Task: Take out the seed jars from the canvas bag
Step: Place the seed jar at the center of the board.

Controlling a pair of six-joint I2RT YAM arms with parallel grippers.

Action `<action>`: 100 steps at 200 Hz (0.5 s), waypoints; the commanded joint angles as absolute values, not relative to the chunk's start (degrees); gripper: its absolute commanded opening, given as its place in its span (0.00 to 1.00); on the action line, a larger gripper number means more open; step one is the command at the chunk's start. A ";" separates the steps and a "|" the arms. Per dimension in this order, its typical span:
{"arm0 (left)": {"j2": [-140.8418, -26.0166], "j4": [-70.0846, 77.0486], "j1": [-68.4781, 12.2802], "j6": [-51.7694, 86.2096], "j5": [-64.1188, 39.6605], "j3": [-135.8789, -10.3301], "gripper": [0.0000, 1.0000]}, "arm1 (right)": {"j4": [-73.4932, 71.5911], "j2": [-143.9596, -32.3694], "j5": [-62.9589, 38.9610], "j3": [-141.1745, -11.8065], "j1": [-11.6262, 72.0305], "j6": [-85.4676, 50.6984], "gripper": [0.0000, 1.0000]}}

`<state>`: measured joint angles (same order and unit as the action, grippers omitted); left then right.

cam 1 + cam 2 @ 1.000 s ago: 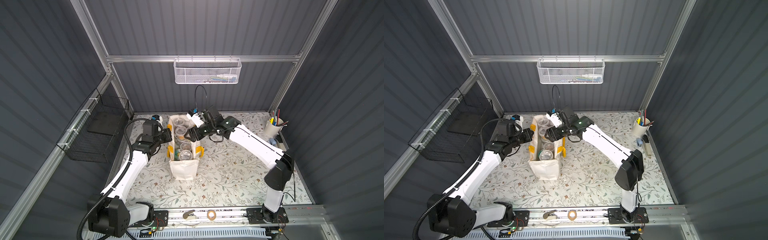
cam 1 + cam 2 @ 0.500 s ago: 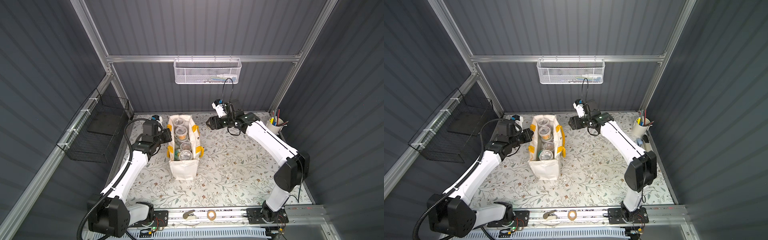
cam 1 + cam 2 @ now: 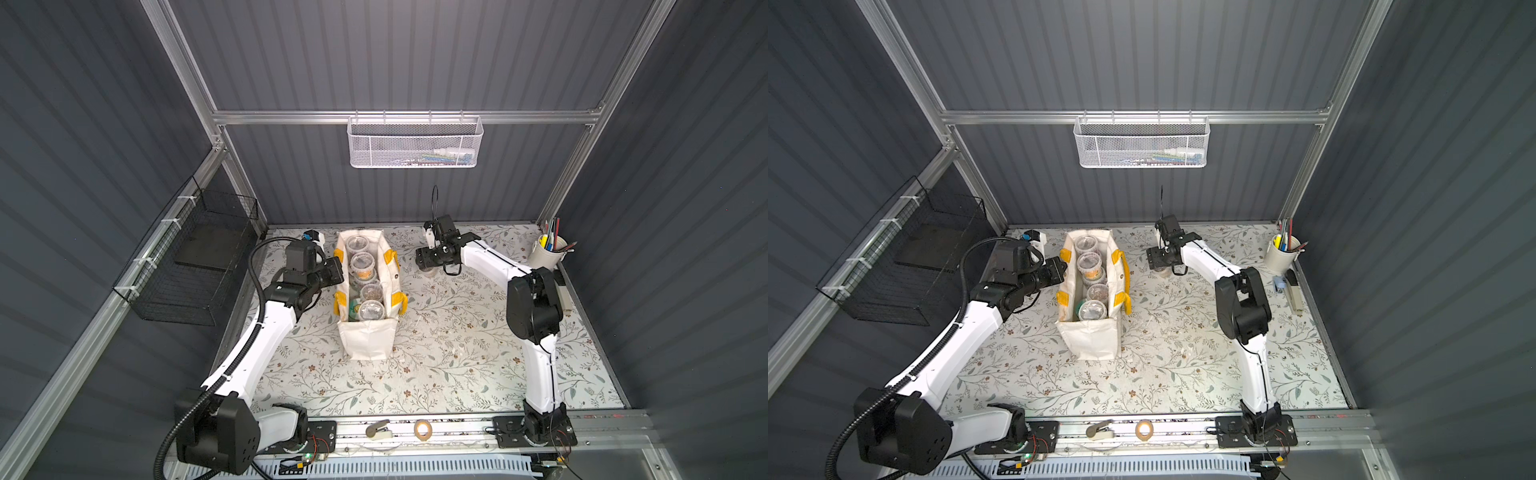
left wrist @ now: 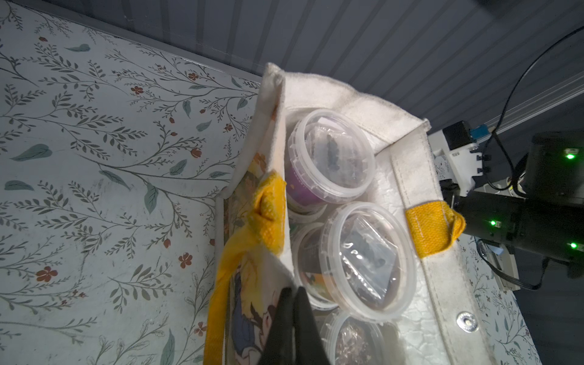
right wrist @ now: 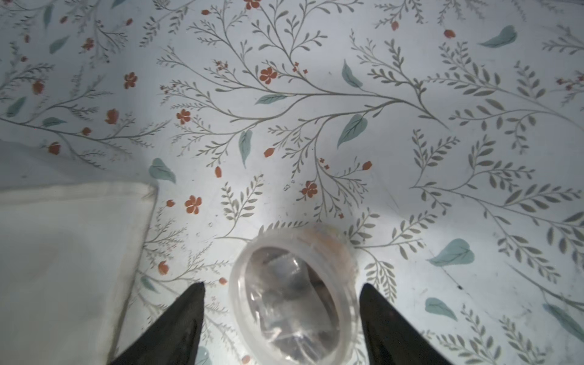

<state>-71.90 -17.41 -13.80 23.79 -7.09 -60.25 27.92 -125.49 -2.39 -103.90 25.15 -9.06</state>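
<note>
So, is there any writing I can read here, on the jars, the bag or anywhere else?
None reads clearly.
Purple label on a seed jar: too blurred.
Printed picture on the canvas bag: drawing only, no legible words.
Green-lidded jar: lid print too small.
Items in the white mesh basket: too small.

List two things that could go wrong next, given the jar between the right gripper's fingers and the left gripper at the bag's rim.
1. The small clear jar sits on the table between the fingers of the open right gripper, close on each side; a sideways pull-away could knock it over.
2. The left gripper looks pinched shut on the rim of the canvas bag; tugging or letting go might slump the soft wall onto the stacked jars inside.
</note>
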 commanded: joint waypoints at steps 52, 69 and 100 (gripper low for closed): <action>-72.46 -19.34 -13.71 23.07 -7.05 -60.21 0.00 | 24.09 -123.85 -1.18 -102.10 24.42 -11.39 0.85; -72.64 -19.33 -13.71 23.11 -7.33 -60.20 0.00 | 23.94 -121.27 -1.46 -101.52 24.26 -11.47 0.87; -72.39 -19.33 -13.71 23.08 -7.36 -60.12 0.00 | 20.06 -112.52 -6.05 -98.15 24.34 -12.19 0.87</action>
<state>-71.92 -17.39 -13.80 23.79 -7.11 -60.25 24.64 -120.55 -2.22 -99.66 24.56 -10.96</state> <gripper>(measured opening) 0.048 0.867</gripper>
